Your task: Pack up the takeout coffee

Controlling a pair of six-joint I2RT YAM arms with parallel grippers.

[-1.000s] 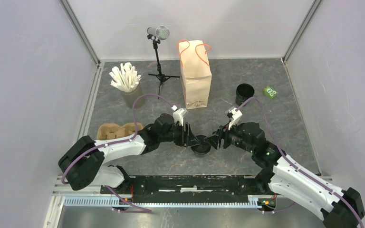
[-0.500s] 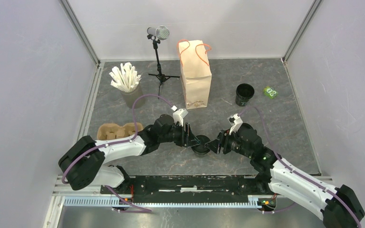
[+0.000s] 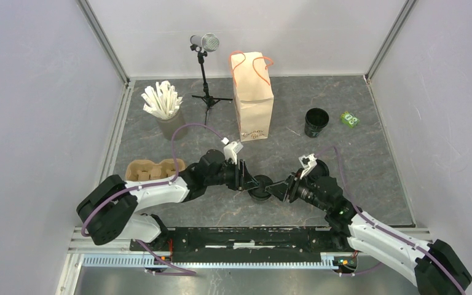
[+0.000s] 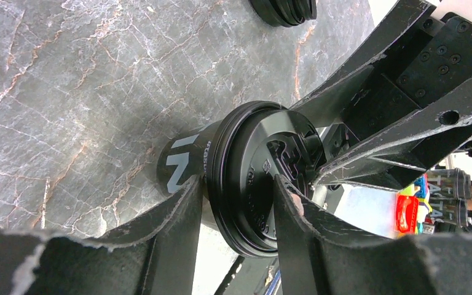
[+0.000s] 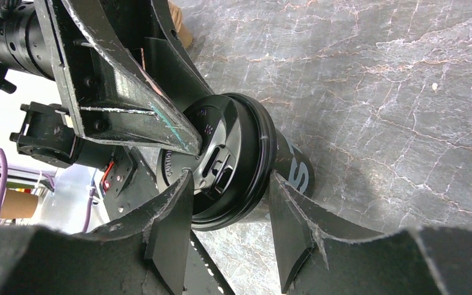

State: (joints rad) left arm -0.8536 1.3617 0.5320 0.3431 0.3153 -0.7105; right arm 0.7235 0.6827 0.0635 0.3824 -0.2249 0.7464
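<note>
Black takeout coffee (image 3: pixel 259 190), lid (image 4: pixel 261 169) on, stands upright on the grey marbled table (image 3: pixel 356 166). It is well in front of the brown paper bag (image 3: pixel 253 101), toward the arm bases, approx. in line w/ the bag's front face. Both arms meet at it. The left gripper (image 3: pixel 249 182) reaches in from the bag's left side and the right gripper (image 3: pixel 272 186) from the opposite side, tips close together over the cup.

Left wrist cam: gripper rolled sideways, jaws parted w/ the lid's rim btwn them. One finger (image 4: pixel 175 224) lies along the cup wall just under the rim; the other overlaps the lid top. Looks like contact, but can't tell whether it actually squeezes.

Right wrist cam: same setup, mirrored. One finger (image 5: pixel 292 227) sits beside the rim and cup wall, the other over the lid top. A left-arm finger tip also overlaps the lid top here. Clamping or just straddling, can't tell either.

Rest, all vs. the bag:
- grey cup of white sticks (image 3: pixel 163 106) to its left
- mic on tripod (image 3: pixel 204 43) just left of it, nearer the back wall
- cardboard cup carrier (image 3: pixel 152 169) front-left
- open black cup (image 3: pixel 316 121) to its right
- small green pack (image 3: pixel 349 118) further right, past that cup

Bag stands upright.
</note>
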